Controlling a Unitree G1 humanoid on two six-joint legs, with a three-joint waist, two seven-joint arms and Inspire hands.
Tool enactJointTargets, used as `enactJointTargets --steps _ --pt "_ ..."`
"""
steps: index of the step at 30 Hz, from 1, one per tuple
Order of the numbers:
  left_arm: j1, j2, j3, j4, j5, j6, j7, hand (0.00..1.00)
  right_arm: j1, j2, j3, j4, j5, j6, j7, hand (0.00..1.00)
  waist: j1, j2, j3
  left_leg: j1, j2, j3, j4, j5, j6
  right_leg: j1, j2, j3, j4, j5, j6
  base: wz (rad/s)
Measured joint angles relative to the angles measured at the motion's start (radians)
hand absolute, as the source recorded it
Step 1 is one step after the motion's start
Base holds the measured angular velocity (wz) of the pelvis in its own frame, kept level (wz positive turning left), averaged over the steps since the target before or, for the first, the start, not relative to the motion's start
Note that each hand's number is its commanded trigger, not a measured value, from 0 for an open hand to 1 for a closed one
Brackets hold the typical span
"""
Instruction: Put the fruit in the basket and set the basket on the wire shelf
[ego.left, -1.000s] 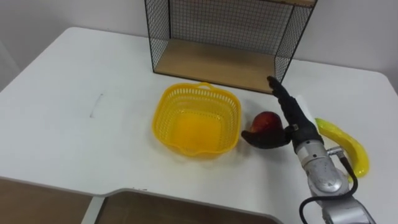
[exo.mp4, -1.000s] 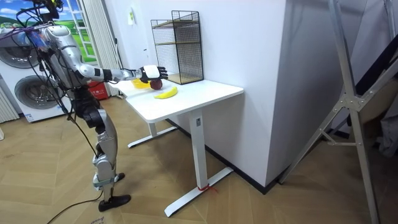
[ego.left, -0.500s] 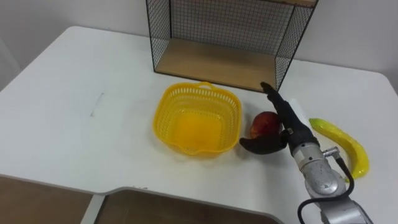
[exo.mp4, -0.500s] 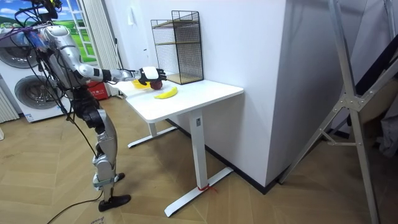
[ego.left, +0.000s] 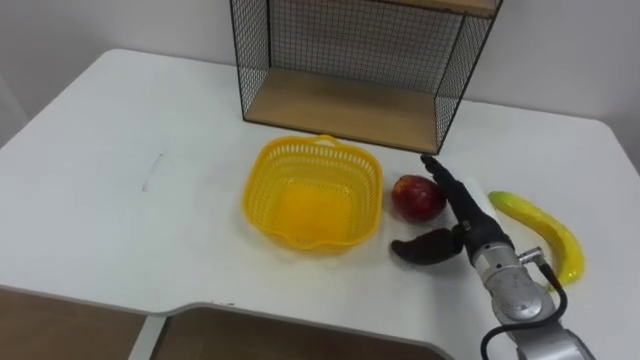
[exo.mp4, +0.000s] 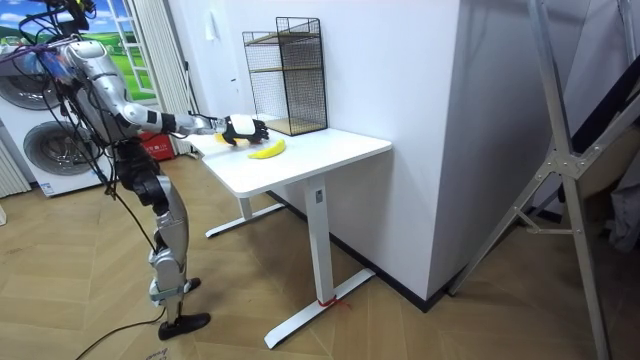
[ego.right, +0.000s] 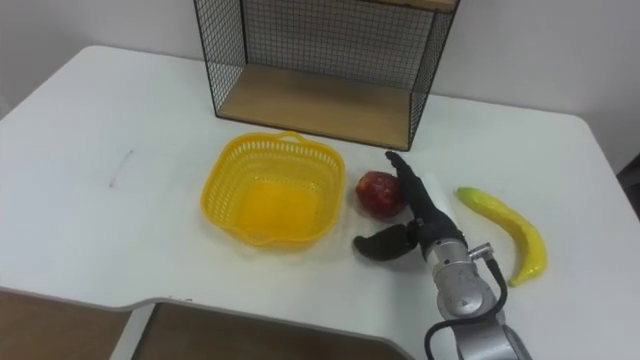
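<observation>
White table (ego.left: 120, 130): empty yellow basket (ego.left: 316, 142) in front of wire shelf (ego.left: 350, 100). Apple (ego.left: 416, 196) just right of basket; banana (ego.left: 535, 232) farther right. Right hand (ego.left: 468, 232) spread wide, holding nothing, fingers alongside apple, probably bracketing it for a grasp.

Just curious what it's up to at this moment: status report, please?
Right hand open, fingers straight beside the apple. Apple and banana on the table; basket empty. Nothing between apple and basket.

The wire shelf (ego.left: 345, 100) is cut off at the eye views' upper edge.
</observation>
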Motion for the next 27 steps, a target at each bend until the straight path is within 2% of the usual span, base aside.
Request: enactJointTargets --steps 4,5,6,21,27 --pt "0.001 -0.001 -0.001 0.001 0.0 0.002 -0.02 0.0 -0.003 0.01 -0.019 0.034 0.006 -0.008 0.008 0.0 -0.002 -0.001 -0.0005 0.001 0.0 0.0 0.001 0.0 0.0 0.001 0.0 0.0 0.0 0.0 0.0 0.0" --pt "0.001 -0.001 -0.001 0.001 0.0 0.002 -0.025 0.0 -0.003 0.012 -0.019 0.037 0.006 -0.01 0.009 0.6 -0.002 -0.001 -0.0004 0.001 0.0 0.0 0.001 0.0 0.0 0.001 0.0 0.0 0.0 0.0 0.0 0.0" --pt "0.002 -0.001 -0.001 0.001 0.0 0.002 -0.026 0.0 -0.003 0.012 -0.019 0.038 0.006 -0.01 0.01 0.99 -0.002 -0.002 -0.0004 0.001 0.0 0.0 0.001 0.0 0.0 0.002 0.0 0.0 0.001 0.0 0.0 0.0" --pt "0.0 -0.001 -0.002 -0.001 0.01 0.005 -0.042 0.0 -0.024 0.012 -0.064 0.05 -0.031 -0.007 -0.016 1.0 -0.003 -0.002 0.0004 0.002 0.002 0.001 -0.003 0.0 0.0 0.0 0.001 -0.004 -0.001 0.0 0.0 0.0" --pt "-0.007 -0.001 -0.001 -0.002 0.011 0.005 -0.038 0.0 -0.022 0.026 -0.063 0.048 -0.026 -0.004 -0.015 1.0 -0.005 -0.001 0.0006 0.003 0.001 0.0 -0.006 0.0 0.0 0.0 0.001 -0.004 -0.002 0.0 0.0 0.0"
